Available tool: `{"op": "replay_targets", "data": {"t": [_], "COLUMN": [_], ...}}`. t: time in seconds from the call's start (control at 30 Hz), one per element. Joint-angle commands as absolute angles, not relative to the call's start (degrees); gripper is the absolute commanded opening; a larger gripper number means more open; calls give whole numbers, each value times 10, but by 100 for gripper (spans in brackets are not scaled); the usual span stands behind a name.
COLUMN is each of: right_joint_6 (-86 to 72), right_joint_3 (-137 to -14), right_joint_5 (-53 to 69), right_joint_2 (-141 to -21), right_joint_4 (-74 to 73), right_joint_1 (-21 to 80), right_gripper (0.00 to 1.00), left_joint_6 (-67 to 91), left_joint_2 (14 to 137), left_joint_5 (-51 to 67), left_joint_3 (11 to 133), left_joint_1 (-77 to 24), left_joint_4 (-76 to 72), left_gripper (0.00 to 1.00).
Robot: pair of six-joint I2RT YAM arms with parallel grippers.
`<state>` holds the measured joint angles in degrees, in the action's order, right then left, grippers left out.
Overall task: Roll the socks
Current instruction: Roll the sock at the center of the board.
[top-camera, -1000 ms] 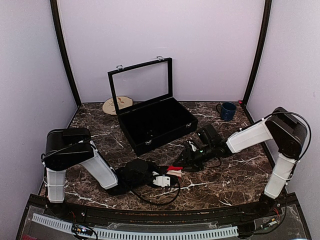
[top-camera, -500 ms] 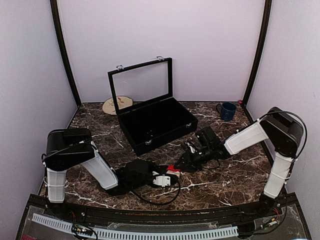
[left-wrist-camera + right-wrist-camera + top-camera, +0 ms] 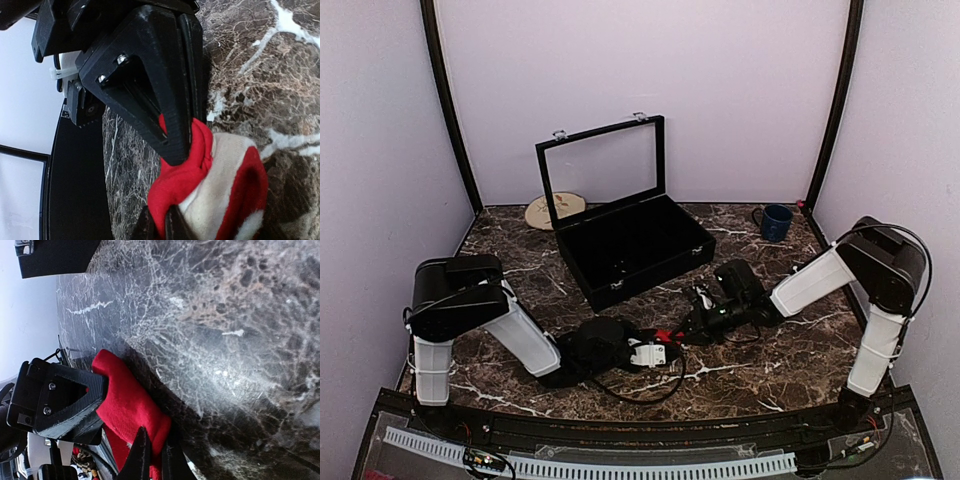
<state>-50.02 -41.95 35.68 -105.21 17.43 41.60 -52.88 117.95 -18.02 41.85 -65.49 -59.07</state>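
The socks (image 3: 665, 336) are a small red bundle at the table's front middle, between my two grippers. In the left wrist view the socks (image 3: 200, 170) show bunched red fabric around a cream band, and my left gripper (image 3: 160, 227) is shut on a red fold. The right arm's black finger (image 3: 160, 100) presses in from above. In the right wrist view my right gripper (image 3: 152, 460) is shut on the edge of the socks (image 3: 127, 400), with the left arm's finger (image 3: 60, 400) gripping the far end. From above, the left gripper (image 3: 658, 345) and right gripper (image 3: 678, 332) nearly touch.
An open black case (image 3: 635, 245) with a raised glass lid stands behind the grippers. A blue mug (image 3: 776, 222) is at the back right and a round tan plate (image 3: 550, 211) at the back left. A black cable (image 3: 640, 390) loops on the table by the left wrist.
The right gripper has shut on the red fabric. The left gripper has stayed shut on the socks and shifted slightly right.
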Motion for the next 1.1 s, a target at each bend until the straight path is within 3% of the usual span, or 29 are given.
{"op": "replay_targets", "data": {"t": [0.0, 0.07, 0.2, 0.43, 0.77, 1.07], "right_joint_6": [-496, -494, -493, -488, -454, -358], "right_joint_3": [-394, -393, -396, -410, -440, -438], "right_joint_5": [311, 302, 288, 256, 202, 51], "right_joint_2": [-1044, -1041, -1042, -1042, -1044, -998], "right_joint_4": [184, 187, 199, 211, 193, 148], "right_joint_1": [425, 425, 428, 438, 465, 528], "right_gripper": [0, 0, 0, 0, 0, 0], "left_joint_6": [-450, -416, -354, -256, -184, -69], "left_joint_2": [1152, 1134, 1102, 1031, 930, 907], "left_joint_5": [-195, -188, -178, -151, -76, 121], "left_joint_3": [445, 452, 472, 492, 518, 626], "left_joint_1": [-654, -654, -654, -650, -625, -527], "left_joint_4": [-463, -422, -330, -177, -16, 129], "left_gripper": [11, 24, 38, 49, 54, 62]}}
